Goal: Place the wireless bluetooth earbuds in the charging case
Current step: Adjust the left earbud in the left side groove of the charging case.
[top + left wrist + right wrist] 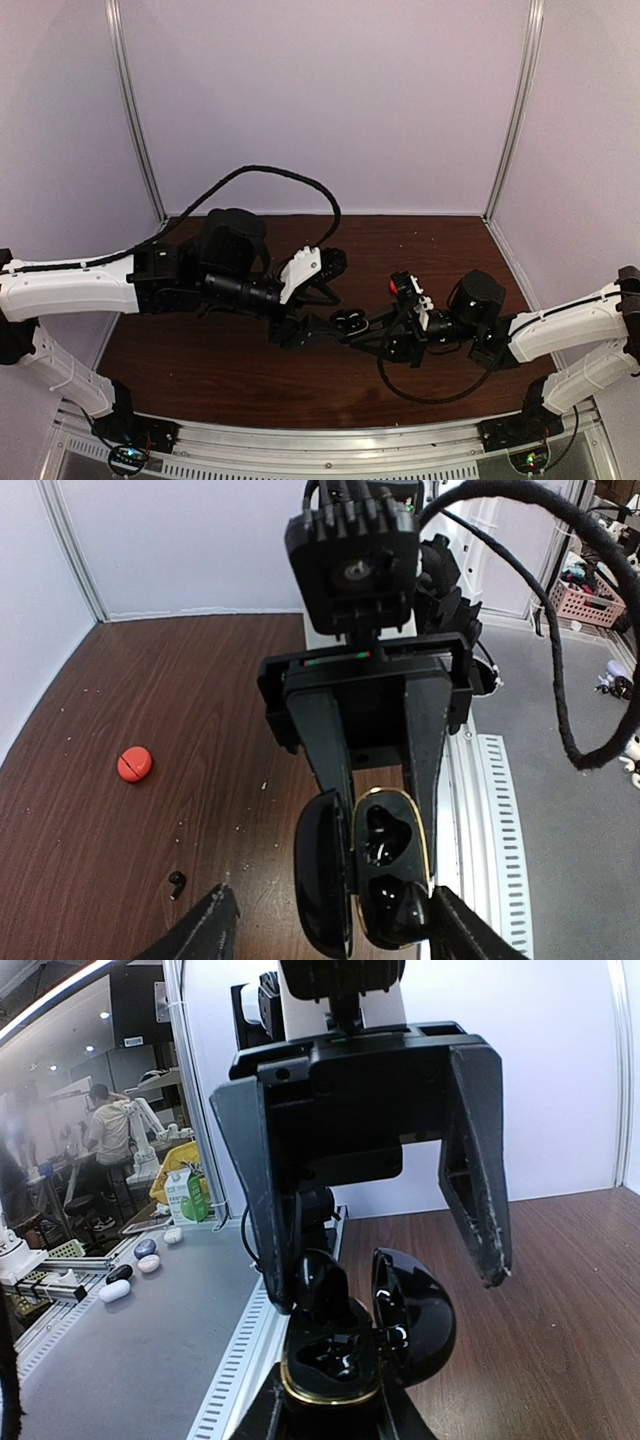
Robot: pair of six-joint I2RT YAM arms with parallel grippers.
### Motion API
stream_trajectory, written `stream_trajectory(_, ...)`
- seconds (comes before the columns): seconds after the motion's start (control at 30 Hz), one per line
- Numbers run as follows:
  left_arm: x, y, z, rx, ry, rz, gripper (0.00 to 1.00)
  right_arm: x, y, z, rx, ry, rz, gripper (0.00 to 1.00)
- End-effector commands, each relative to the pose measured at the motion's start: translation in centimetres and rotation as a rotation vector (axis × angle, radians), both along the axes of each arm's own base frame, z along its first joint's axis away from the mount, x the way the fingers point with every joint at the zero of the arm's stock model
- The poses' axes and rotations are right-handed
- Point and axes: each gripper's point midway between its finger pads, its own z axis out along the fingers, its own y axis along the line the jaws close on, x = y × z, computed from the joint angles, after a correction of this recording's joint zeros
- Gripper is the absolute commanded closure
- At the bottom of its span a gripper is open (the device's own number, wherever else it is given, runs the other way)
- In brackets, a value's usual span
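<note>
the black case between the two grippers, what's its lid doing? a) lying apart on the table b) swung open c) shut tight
b: in the left wrist view the case shows its hollow, gold-rimmed inside, with the lid swung open right beside it.
</note>
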Motion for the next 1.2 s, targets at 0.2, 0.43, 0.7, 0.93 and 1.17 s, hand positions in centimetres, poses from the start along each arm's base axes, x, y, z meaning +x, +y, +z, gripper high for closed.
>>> stream_trajectory(0.2,-0.9,0.1,3.8,-0.146,0.016,-0.059,0.24,-0.7,-0.7,2.0,0.092,-0.029,0.007,1.0)
stream_trajectory(0.43,-1.4,0.7,4.6,-0.196,0.046,-0.085,0.25,-0.2,-0.9,1.8,0.091,-0.028,-0.013,1.0)
stream_trajectory(0.7,-0.8,0.1,4.9,-0.192,0.047,-0.069,0.27,-0.2,-0.7,1.6,0.079,-0.037,-0.008,1.0)
stream_trajectory(0.93,0.9,-0.9,2.8,-0.112,0.059,-0.002,0.31,-0.5,-0.7,2.0,0.086,-0.048,0.008,1.0)
stream_trajectory(1.17,1.1,-1.0,1.5,-0.086,0.075,0.012,0.33,-0.6,-0.8,2.1,0.082,-0.06,0.003,1.0)
